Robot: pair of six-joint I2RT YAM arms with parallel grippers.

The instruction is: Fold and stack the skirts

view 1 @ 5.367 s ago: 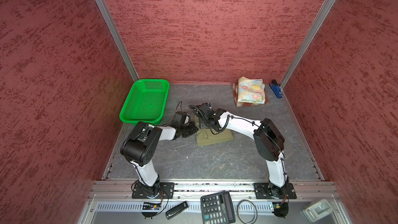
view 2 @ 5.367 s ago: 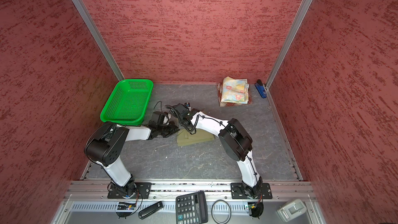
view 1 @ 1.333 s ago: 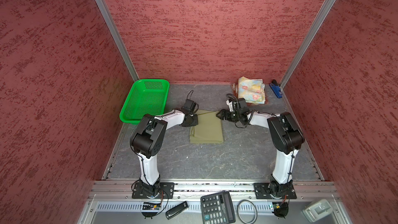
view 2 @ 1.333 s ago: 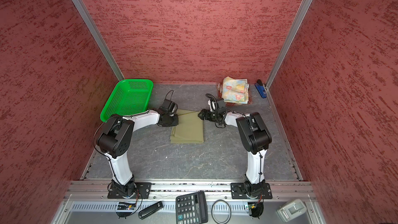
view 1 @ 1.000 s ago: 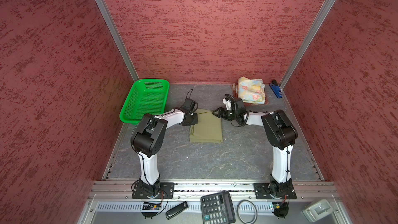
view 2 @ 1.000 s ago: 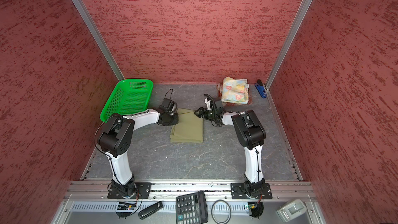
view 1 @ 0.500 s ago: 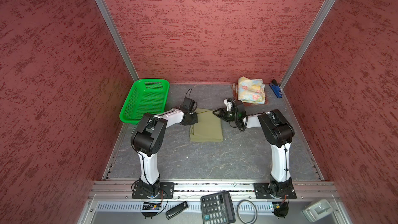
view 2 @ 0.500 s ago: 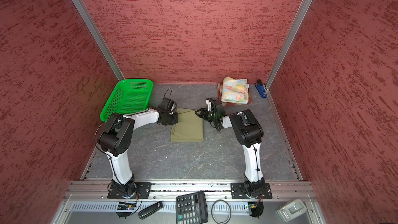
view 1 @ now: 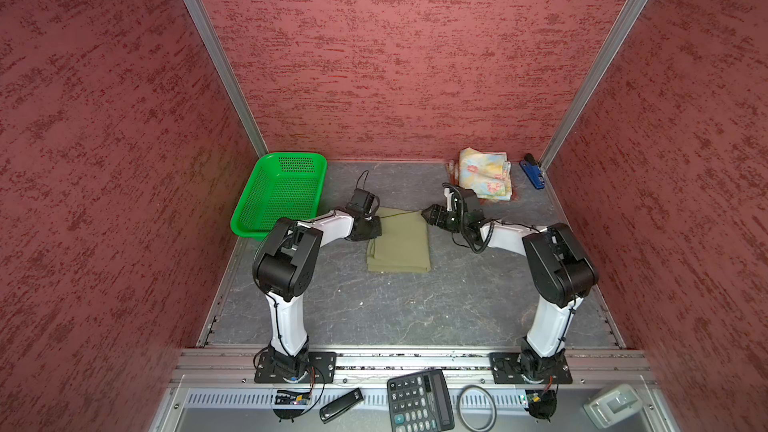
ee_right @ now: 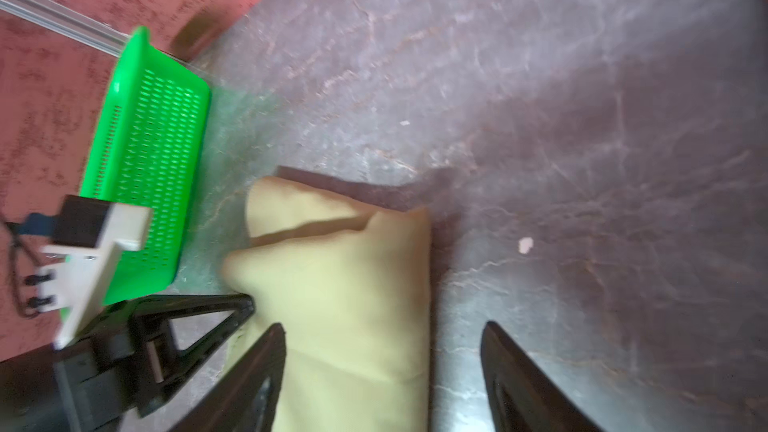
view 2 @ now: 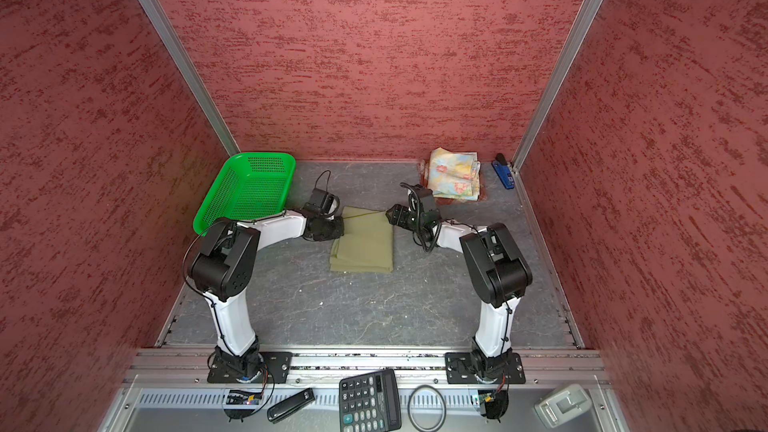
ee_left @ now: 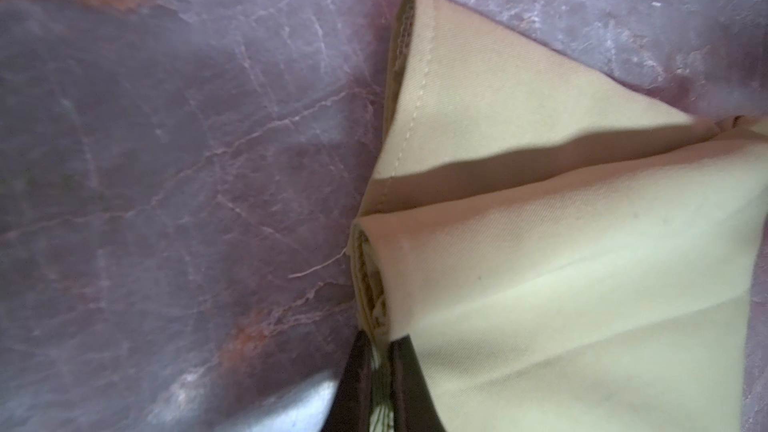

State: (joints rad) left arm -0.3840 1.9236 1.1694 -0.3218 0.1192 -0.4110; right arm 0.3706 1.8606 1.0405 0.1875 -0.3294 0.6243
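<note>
Olive skirt point(view 1: 398, 243) lies folded in the middle of the table point(view 1: 374, 313). The left fingers point(ee_left: 358, 380) are clamped on its far left corner, and the right fingers point(ee_right: 259, 367) stand apart astride the far right corner. Judgement: close the right pair on all layers, then lift both corners level towards the floral skirt point(view 1: 484, 174) in the far right corner. Green basket point(view 1: 278, 197) sits beside the left arm and a blue stapler point(view 1: 533, 170) beside the floral skirt; neither blocks the path.
</note>
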